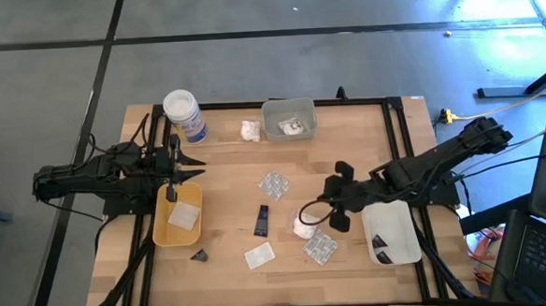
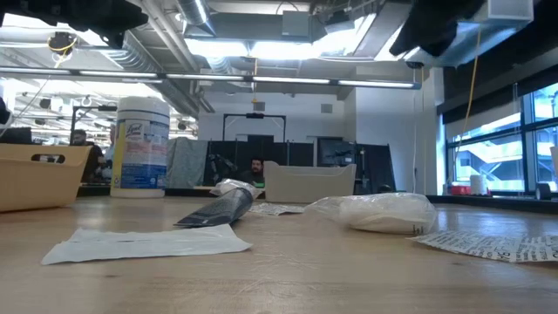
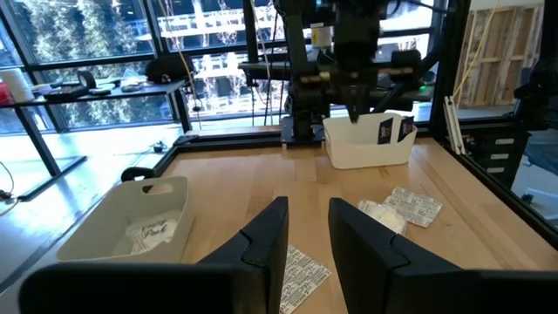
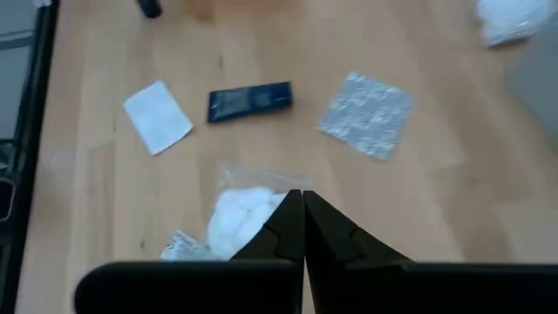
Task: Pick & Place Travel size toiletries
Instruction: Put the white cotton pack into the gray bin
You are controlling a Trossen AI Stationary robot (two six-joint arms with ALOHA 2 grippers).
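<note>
From my seat, the nearest piece to the right end effector (image 4: 302, 202) is the white lumpy packet (image 4: 241, 218), lying on the table (image 1: 348, 149) just under its tips; its fingers are pressed together and carry nothing. I judge that packet light, soft and crinkly, likely to squash and slide, so I would pinch it across its bulging middle, not the loose film edge. Just beside it lies a blister pack (image 1: 320, 248), stiff but thin, best taken by an edge. Further out are the dark tube (image 4: 249, 101), firm enough to grip across its body, a flat white sachet (image 4: 158, 116), which looks hard to lift off the wood, and a second blister pack (image 4: 368, 113). A small dark wedge (image 1: 200, 255) sits near the yellow tray.

The white tray (image 1: 394, 236) by the right arm holds two small dark items. The yellow tray (image 1: 162, 227) holds a flat white sachet, and the left end effector (image 1: 171, 190) hovers over it, fingers partly spread, empty. The far clear tray (image 1: 290, 117) holds one printed packet, with another white packet (image 1: 249, 130) just beside it.
</note>
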